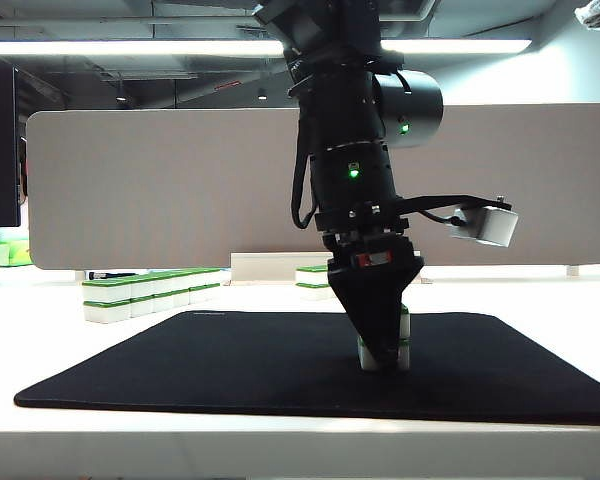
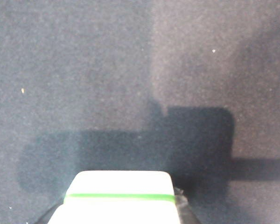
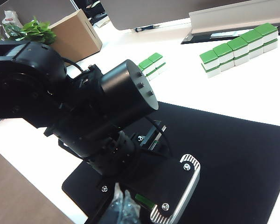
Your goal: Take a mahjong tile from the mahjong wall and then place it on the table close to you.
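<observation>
My left gripper (image 1: pixel 383 358) points straight down onto the black mat (image 1: pixel 230 360), right of its middle. A white mahjong tile (image 1: pixel 403 352) with a green band stands on the mat between its fingers. In the left wrist view the same tile (image 2: pixel 121 186) fills the gap of the left gripper (image 2: pixel 119 212), with a dark finger against each side. The mahjong wall (image 1: pixel 150 290) lies on the white table (image 1: pixel 540 300) behind the mat's left part, and it also shows as a long row (image 3: pixel 240 46) in the right wrist view. My right gripper (image 3: pixel 122 207) hovers high beside the left arm, fingertips together and empty.
A shorter row of like tiles (image 1: pixel 315 280) lies behind the mat near its middle; the right wrist view shows this short row (image 3: pixel 151 63) too. A grey partition (image 1: pixel 180 190) closes the back of the table. A cardboard box (image 3: pixel 77 35) and a plant stand at the far end of the table.
</observation>
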